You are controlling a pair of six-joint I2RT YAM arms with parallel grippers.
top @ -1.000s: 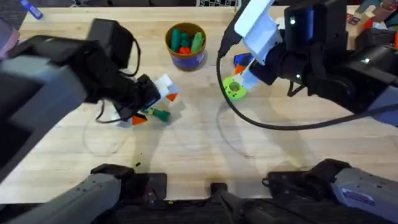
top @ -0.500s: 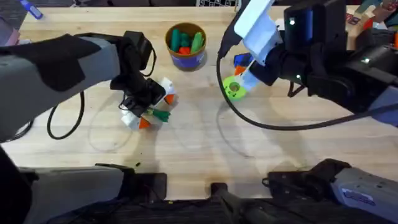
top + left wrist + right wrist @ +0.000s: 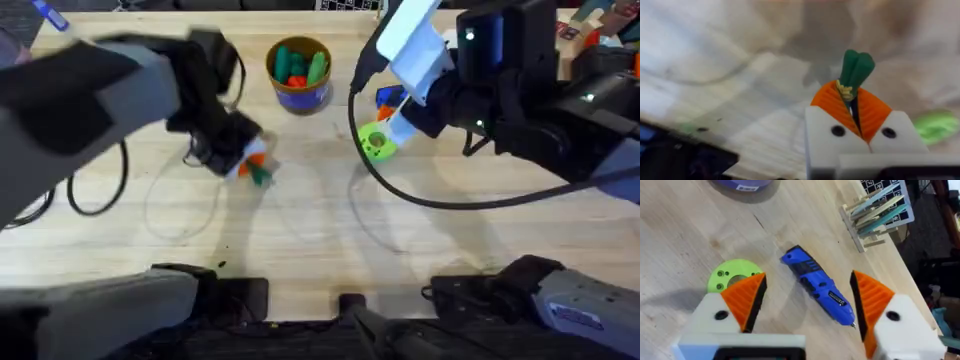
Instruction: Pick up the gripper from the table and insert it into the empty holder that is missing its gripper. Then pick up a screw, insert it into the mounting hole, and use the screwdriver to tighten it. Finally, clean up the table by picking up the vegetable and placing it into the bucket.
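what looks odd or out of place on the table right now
Nothing looks spilled or broken. The left end effector is shut on the green toy vegetable, one end poking out, held above the wood. The blue screwdriver lies flat beside the green disc, under the open right end effector. The bucket stands upright holding toy vegetables.

Green toy vegetable apparently clamped, one end outward.

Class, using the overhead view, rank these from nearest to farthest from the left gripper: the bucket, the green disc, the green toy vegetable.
1. The green toy vegetable: clamped between the left gripper pads, one end sticking out.
2. The bucket: farther back on the table, toward the middle.
3. The green disc: across the middle, under the right arm.
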